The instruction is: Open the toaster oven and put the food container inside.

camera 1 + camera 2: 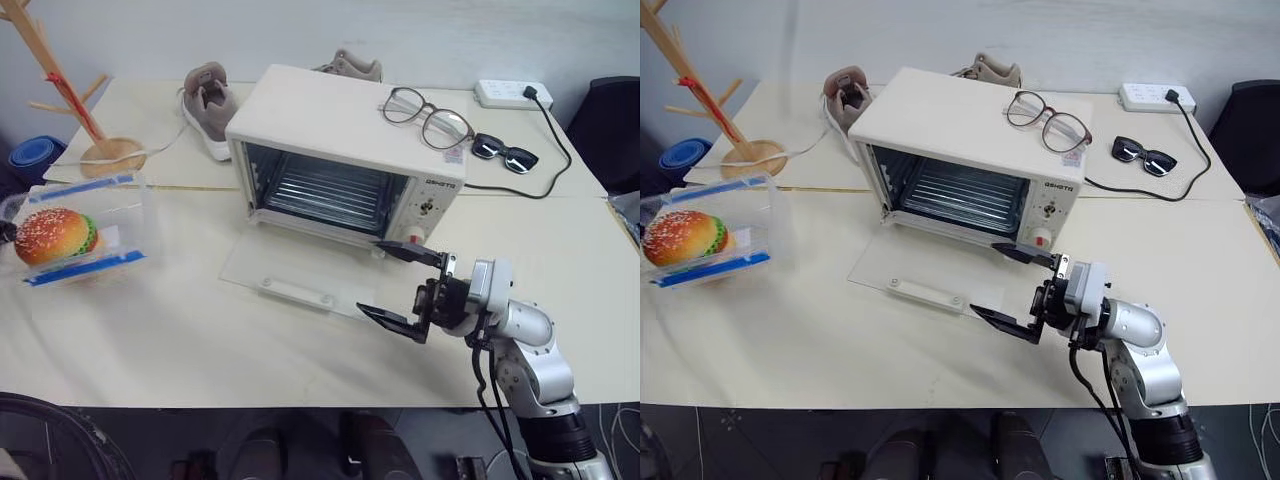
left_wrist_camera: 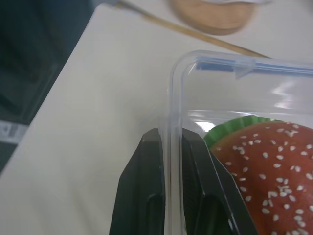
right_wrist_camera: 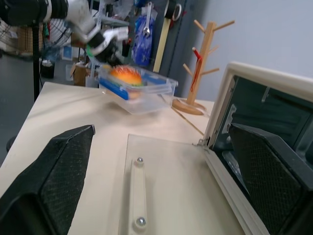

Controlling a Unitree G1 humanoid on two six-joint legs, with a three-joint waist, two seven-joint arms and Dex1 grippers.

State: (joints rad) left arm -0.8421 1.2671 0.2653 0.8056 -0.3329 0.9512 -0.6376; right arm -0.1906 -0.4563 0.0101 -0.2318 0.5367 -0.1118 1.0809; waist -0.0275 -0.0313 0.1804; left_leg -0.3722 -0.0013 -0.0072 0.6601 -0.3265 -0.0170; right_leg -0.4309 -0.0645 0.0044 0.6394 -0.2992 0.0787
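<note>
The toaster oven (image 1: 340,150) was already open, its glass door (image 1: 300,275) lying flat on the worktop (image 1: 180,340). My right jaws (image 1: 400,285) were spread wide with nothing in them, just in front of that door. My left jaws (image 2: 168,191) were pinching the wall of the food container (image 1: 85,235), lifted and tilted at the worktop's left end, well apart from the oven. I judged putting it inside was left.

Silver jointed right arm, black cable along it, white wrist block, right pincer (image 1: 398,285) with two flat black textured fingers.
</note>
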